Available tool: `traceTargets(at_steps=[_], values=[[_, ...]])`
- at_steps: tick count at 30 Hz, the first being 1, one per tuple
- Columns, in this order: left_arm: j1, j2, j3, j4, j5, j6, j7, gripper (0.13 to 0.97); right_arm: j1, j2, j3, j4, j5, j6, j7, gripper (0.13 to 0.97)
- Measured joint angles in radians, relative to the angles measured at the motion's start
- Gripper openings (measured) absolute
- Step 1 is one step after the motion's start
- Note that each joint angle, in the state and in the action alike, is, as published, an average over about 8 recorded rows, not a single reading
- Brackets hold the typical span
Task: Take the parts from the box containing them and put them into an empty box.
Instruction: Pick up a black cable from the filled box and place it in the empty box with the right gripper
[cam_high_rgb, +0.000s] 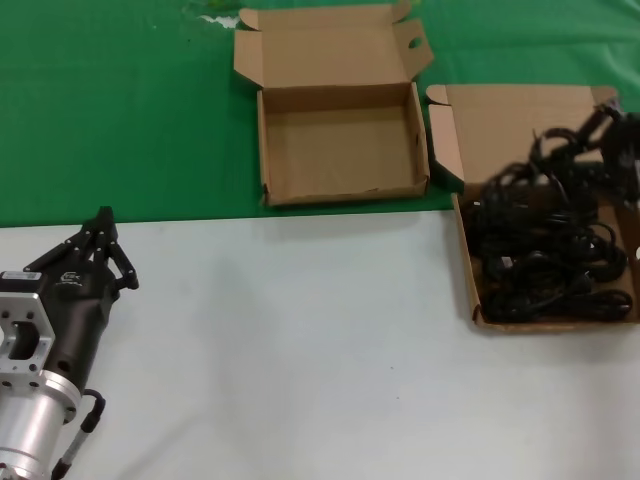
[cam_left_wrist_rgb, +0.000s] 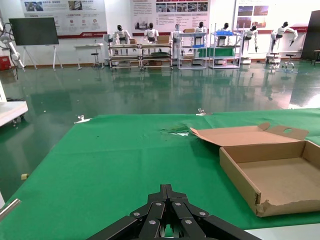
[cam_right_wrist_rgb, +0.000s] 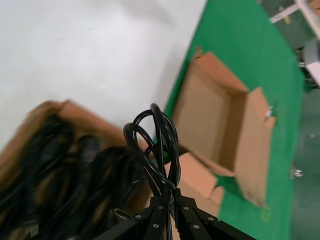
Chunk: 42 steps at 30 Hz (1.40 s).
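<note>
R gripper (cam_right_wrist_rgb: 170, 200) is clamped on a cord (cam_right_wrist_rgb: 155, 145), lifted above the full box (cam_high_rgb: 555, 235); empty box (cam_high_rgb: 340, 140) lies to its left. L gripper (cam_high_rgb: 100, 240) is parked, pinched shut.

robot lab/showroom | humanoid robots (cam_left_wrist_rgb: 120, 34) beside shelving racks (cam_left_wrist_rgb: 192, 49) | wall posters (cam_left_wrist_rgb: 62, 10) | glossy green floor (cam_left_wrist_rgb: 125, 95)

Cardboard boxes: two; empty box (cam_high_rgb: 340, 150) beside the box containing them (cam_high_rgb: 470, 270); parts (cam_high_rgb: 550, 250): one tangled heap, individual count indeterminable; grippers: two, left gripper (cam_high_rgb: 103, 222), right gripper (cam_right_wrist_rgb: 170, 200).
</note>
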Motion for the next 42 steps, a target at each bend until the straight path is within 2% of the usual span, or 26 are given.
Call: traceTargets(at_steps=[8,19,34,42], values=[[0.000,0.000,0.000,0.000,0.000,0.000,0.000,0.139,0.039,-0.078,-0.015,0.003,-0.028,0.054,0.065,0.144],[0.000,0.000,0.000,0.000,0.000,0.000,0.000,0.139,0.079,-0.199,-0.047,-0.051,-0.055,0.138,0.051,0.144],[0.000,0.000,0.000,0.000,0.000,0.000,0.000,0.139,0.105,-0.366,-0.075,-0.165,-0.044,0.259,-0.069,0.144],[0.000,0.000,0.000,0.000,0.000,0.000,0.000,0.139,0.124,-0.462,-0.083,-0.301,-0.032,0.330,-0.166,0.144]])
